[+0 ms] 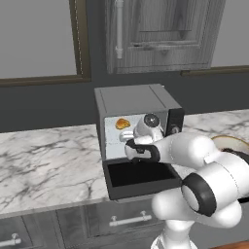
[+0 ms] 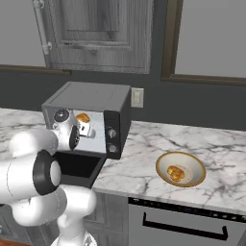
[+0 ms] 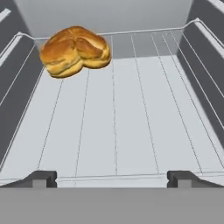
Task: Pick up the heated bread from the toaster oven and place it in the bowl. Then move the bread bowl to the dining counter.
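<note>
The white-grey marble surface (image 2: 144,163) with dark veins carries the boxy grey toaster oven (image 2: 89,98), its black door dropped open. The shallow round tan bowl (image 2: 192,164) with a golden-brown rim sits well apart at the oven's 4 o'clock in the right base view — a small golden lump lies inside it. The robot's jaws (image 3: 111,177) stand wide apart at the oven mouth. The lumpy golden-orange bread roll (image 3: 74,50) rests on the pale wire rack (image 3: 131,113) at 11 o'clock in the hand view — untouched.

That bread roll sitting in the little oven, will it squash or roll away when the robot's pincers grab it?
The heated bread looks puffy and lumpy, so it probably gives a little under pressure and weighs little. Its lobed, flattish shape suggests it won't roll far on the wire rack. The open gripper likely needs a gentle squeeze.
</note>
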